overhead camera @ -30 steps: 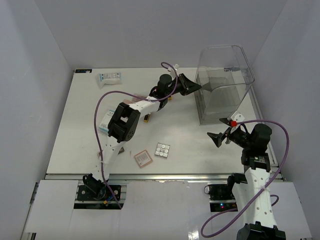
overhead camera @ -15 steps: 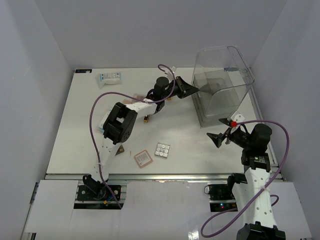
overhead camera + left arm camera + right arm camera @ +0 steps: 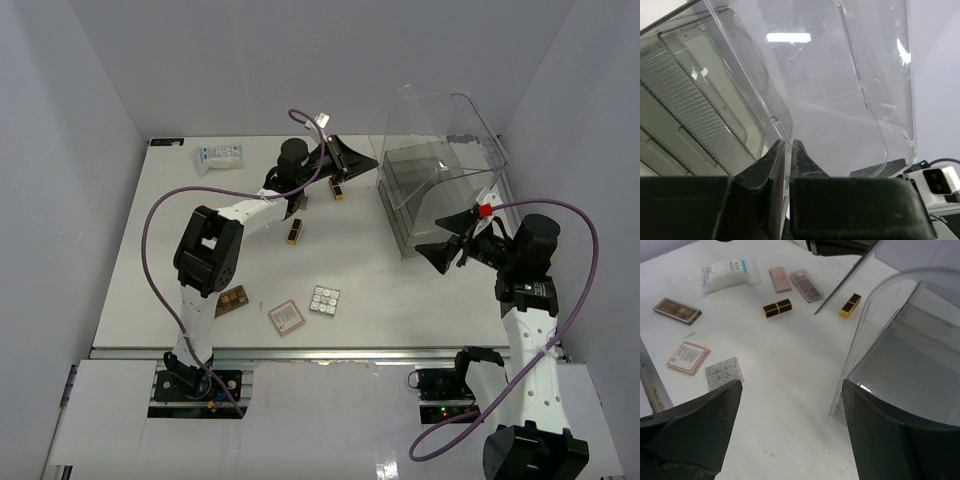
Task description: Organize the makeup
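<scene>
The makeup lies spread on the white table. In the right wrist view I see a white-blue packet point(image 3: 730, 275), a pink palette point(image 3: 780, 279), a brown-pink pan palette point(image 3: 806, 285), two dark-gold pieces point(image 3: 777, 308) point(image 3: 850, 305), a brown palette point(image 3: 677, 310), a pinkish square compact point(image 3: 688, 357) and a silvery grid palette point(image 3: 724, 374). My left gripper point(image 3: 372, 160) is shut on the edge of the clear lid point(image 3: 850, 75), which is swung up and open. My right gripper point(image 3: 447, 247) is open and empty, hovering by the box's front left corner.
The large clear box point(image 3: 440, 195) stands at the back right, its base point(image 3: 910, 375) just beyond my right gripper. The raised lid point(image 3: 420, 115) arches over it. The left arm point(image 3: 250, 210) stretches across the table's back half. Grey walls enclose the table.
My left gripper pulled the lid edge leftward and up, swinging the lid further open. The left arm shifted left. My right gripper rose and moved slightly toward the box.
</scene>
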`<action>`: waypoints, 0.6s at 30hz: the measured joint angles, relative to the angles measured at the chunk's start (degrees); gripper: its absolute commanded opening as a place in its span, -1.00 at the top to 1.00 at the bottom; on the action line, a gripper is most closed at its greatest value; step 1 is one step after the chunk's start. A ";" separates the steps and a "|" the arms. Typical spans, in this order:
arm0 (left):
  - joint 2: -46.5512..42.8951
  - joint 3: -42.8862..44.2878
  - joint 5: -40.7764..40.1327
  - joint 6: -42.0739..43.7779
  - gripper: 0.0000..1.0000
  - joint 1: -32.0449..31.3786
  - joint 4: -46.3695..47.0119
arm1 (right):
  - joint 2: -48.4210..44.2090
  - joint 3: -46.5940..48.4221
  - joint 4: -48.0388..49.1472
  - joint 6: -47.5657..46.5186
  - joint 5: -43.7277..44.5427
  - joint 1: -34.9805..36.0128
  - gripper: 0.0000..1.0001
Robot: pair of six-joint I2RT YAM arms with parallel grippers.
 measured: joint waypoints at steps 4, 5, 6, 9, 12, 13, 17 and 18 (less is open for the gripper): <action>-1.00 -0.26 1.29 -0.98 0.93 0.33 0.32 | 2.03 7.02 -2.80 4.29 0.04 1.84 -0.69; -1.11 -0.28 1.51 -1.29 0.93 0.35 0.43 | 2.15 8.33 -3.03 5.44 0.28 2.23 -0.68; -1.25 -0.34 1.63 -1.57 0.93 0.36 0.51 | 2.17 9.24 -3.08 6.73 0.57 2.47 -0.68; -1.77 -0.56 1.82 -2.33 0.93 0.39 0.68 | 2.28 11.17 -2.88 11.57 1.78 3.12 -0.65; -2.31 -0.60 1.92 -3.17 0.93 0.47 0.82 | 2.46 11.63 -1.97 18.02 4.16 3.81 -0.63; -2.48 -0.59 1.96 -3.38 0.93 0.52 0.85 | 2.52 11.65 -1.41 20.58 5.19 4.05 -0.62; -3.07 -0.59 2.15 -4.30 0.93 0.75 1.21 | 2.85 11.73 1.37 30.15 9.03 4.49 -0.60; -3.18 -0.59 2.20 -4.50 0.93 0.76 1.35 | 3.00 11.76 2.11 32.34 9.96 4.56 -0.59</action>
